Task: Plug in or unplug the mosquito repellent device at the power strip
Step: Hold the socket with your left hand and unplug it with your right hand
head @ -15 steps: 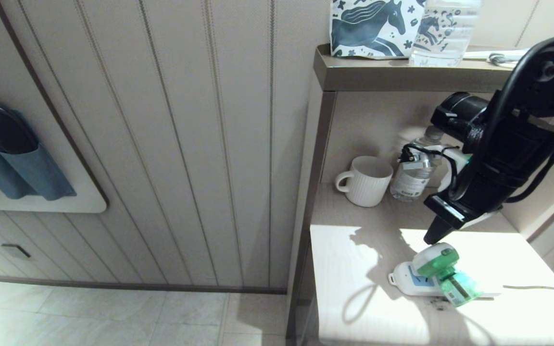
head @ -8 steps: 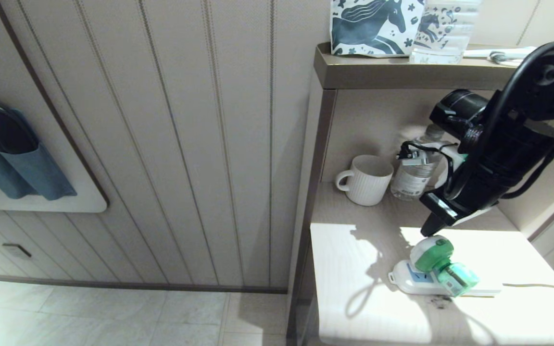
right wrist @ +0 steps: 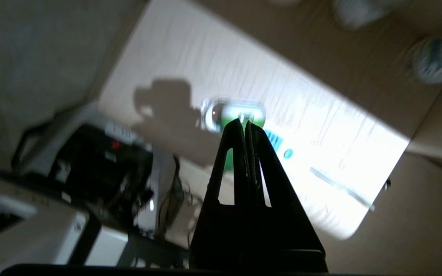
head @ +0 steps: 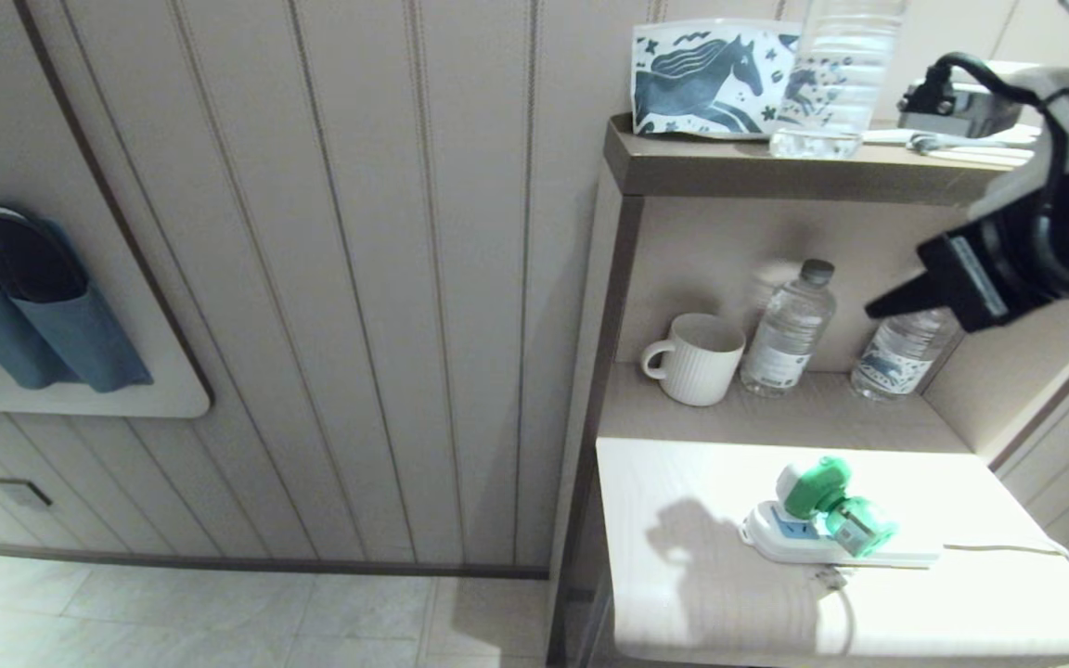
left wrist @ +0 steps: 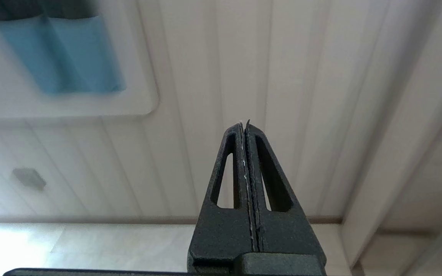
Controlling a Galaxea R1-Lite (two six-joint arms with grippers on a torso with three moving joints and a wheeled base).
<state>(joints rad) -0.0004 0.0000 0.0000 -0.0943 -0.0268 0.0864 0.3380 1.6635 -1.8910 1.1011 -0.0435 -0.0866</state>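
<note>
R gripper (head: 873, 306) closed, raised above device (head: 827, 506)

Black tapered pincer (head: 878, 304), slotted fingers (left wrist: 226, 172), green light

One mosquito repellent device (head: 824, 506) sits on one power strip (head: 776, 543). Three clear water bottles are in view: two in the niche (head: 789, 329) (head: 901, 351) and one on the upper shelf (head: 836, 74). There is one white mug (head: 694, 357) and one horse-print pouch (head: 706, 79). The blue wall pocket (head: 33, 325) holds what looks like two slippers (head: 19, 255), though the edge cuts them off.
</note>
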